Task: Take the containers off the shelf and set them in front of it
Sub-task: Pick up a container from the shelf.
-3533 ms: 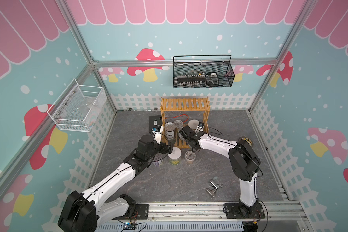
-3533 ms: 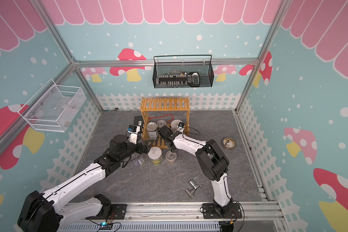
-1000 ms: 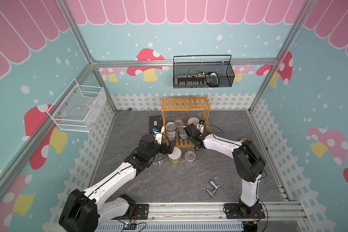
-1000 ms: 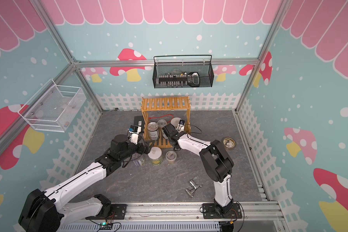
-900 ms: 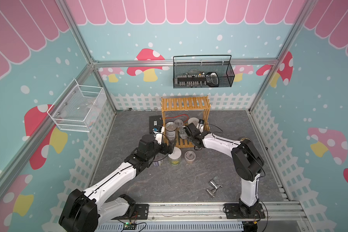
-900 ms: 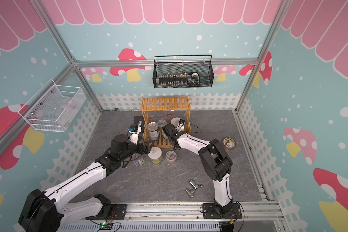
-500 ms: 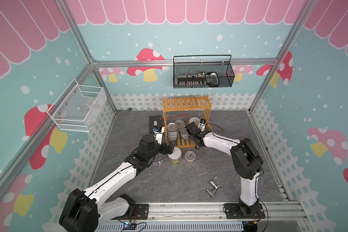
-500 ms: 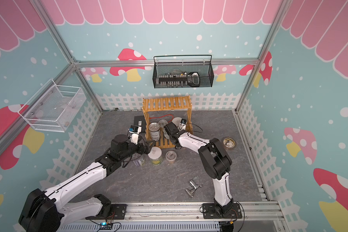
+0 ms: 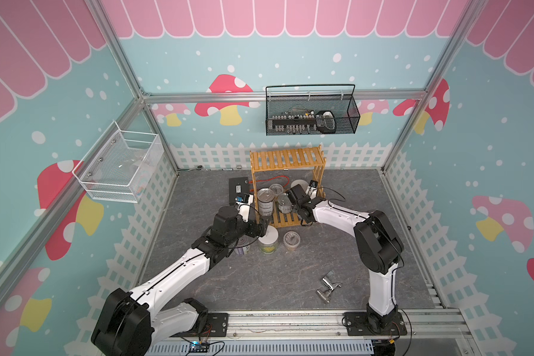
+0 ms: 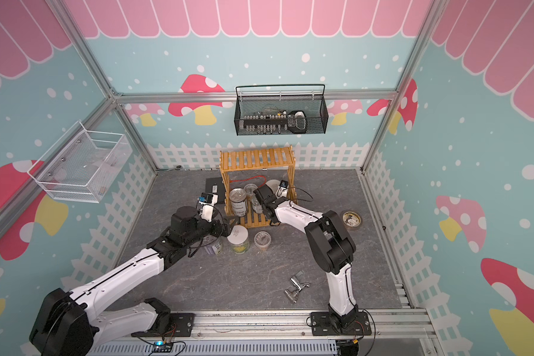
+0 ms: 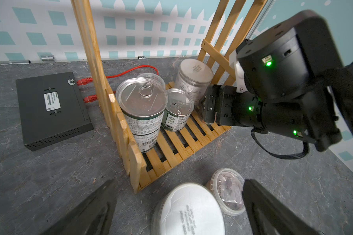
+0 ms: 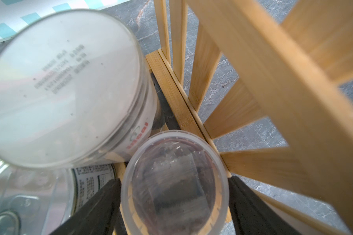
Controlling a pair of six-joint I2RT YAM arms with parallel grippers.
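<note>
The yellow wooden shelf stands at the back. On its lower tier are a tall tin, a short tin, a white-lidded canister and a clear cup. My right gripper reaches into that tier. Its fingers straddle another clear lidded cup. In front of the shelf stand a white-lidded jar, a clear cup and a purple-labelled tin. My left gripper hangs open just above the jar.
A black box with red cables lies left of the shelf. A chrome faucet lies at the front right and a tape roll at the right. A black wire basket and a white one hang on the walls.
My right gripper has edged further into the shelf's lower tier and closed a little on the clear cup. The shelf has shifted slightly. The left arm has stayed still.
</note>
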